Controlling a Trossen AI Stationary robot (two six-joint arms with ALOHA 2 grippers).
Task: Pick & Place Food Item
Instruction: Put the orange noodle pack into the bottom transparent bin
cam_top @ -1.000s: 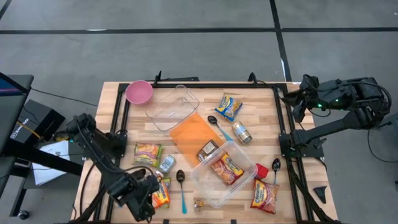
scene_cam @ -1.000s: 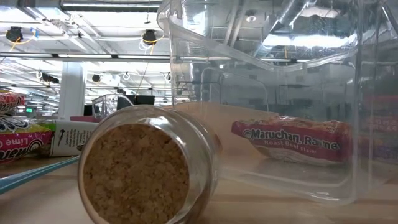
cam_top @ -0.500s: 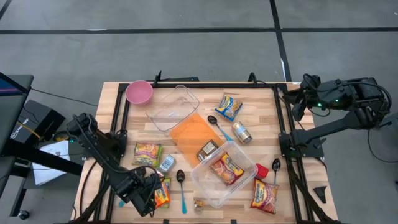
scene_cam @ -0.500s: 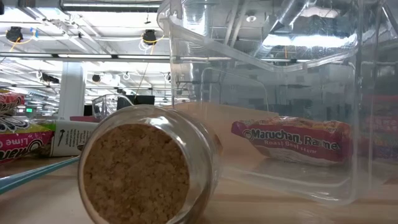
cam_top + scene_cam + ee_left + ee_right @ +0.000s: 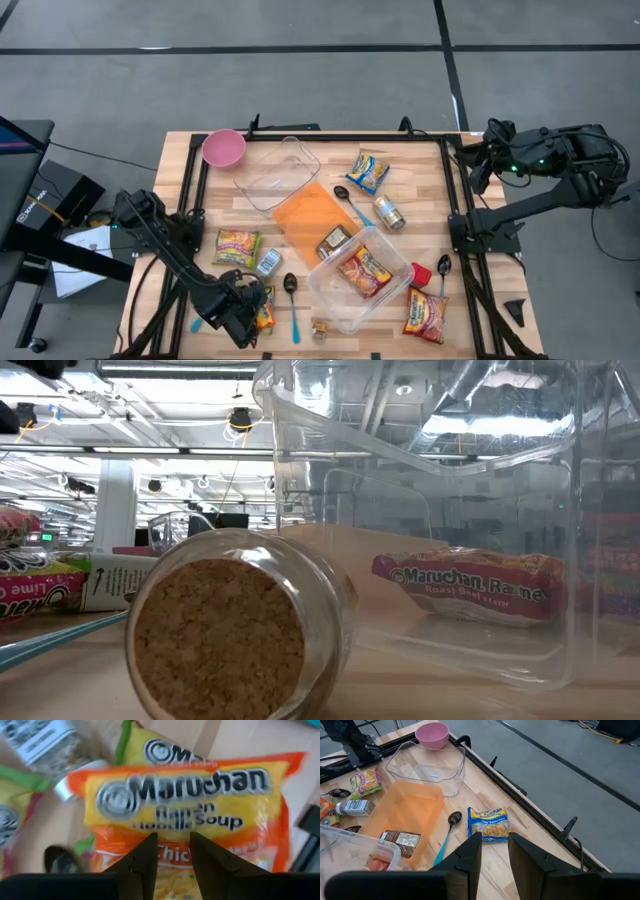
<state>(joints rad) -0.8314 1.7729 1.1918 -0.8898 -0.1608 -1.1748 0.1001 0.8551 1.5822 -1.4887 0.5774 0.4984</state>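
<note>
An orange-and-yellow Maruchan ramen packet (image 5: 185,805) lies near the table's near-left corner (image 5: 266,308), over the edge of a yellow-green packet (image 5: 145,740). My left gripper (image 5: 248,314) is over its left part, with only a narrow gap between the fingertips (image 5: 173,852). My right gripper (image 5: 478,165) waits off the table's far right corner, part open and empty (image 5: 493,842). A clear tub (image 5: 395,295) at the near middle holds another ramen packet (image 5: 362,270). My left gripper is over the orange packet's left side, at the orange band below the lettering (image 5: 172,852), which shows in the narrow gap between the two fingers. The fingers slant down from the table's near-left side. The fingers hold nothing yet and the packet is not lifted.
Around the packet lie a small labelled bottle (image 5: 268,262), a lime packet (image 5: 237,246) and two spoons (image 5: 291,300). A cork-stoppered jar (image 5: 230,630) lies at the near edge. Farther off are an orange lid (image 5: 312,215), a second clear tub (image 5: 277,172), a pink bowl (image 5: 223,148) and a can (image 5: 389,213).
My left gripper has moved a little toward the table's right edge, over the orange packet, so that it covers more of the packet in the high view. My right arm has kept still.
</note>
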